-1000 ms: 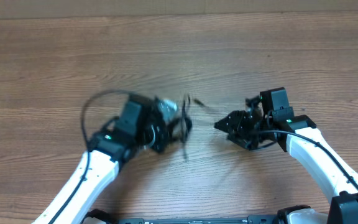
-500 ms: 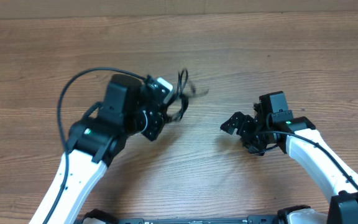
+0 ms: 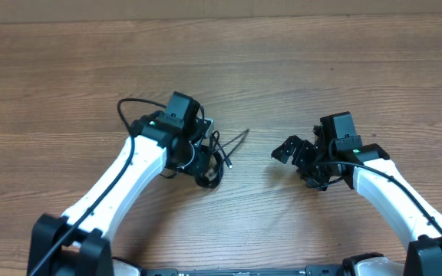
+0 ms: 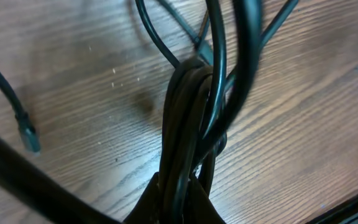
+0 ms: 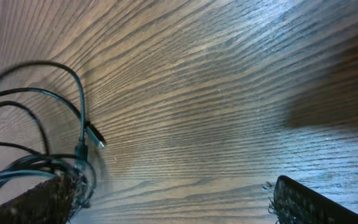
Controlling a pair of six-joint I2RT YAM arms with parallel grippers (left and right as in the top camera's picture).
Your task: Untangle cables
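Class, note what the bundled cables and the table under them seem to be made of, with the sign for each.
Cables: likely plastic or rubber sheathing, smooth, slightly glossy black; they bend in loops and catch light. Table: wood or wood-look laminate, matte brown; parallel grain lines, which of the two is unclear.

The cables [image 4: 188,124] are black throughout. The table [image 3: 321,69] under them is mid-brown wood with fine darker grain lines. The left arm [image 3: 117,192] and right arm [image 3: 394,192] are white with black joints.
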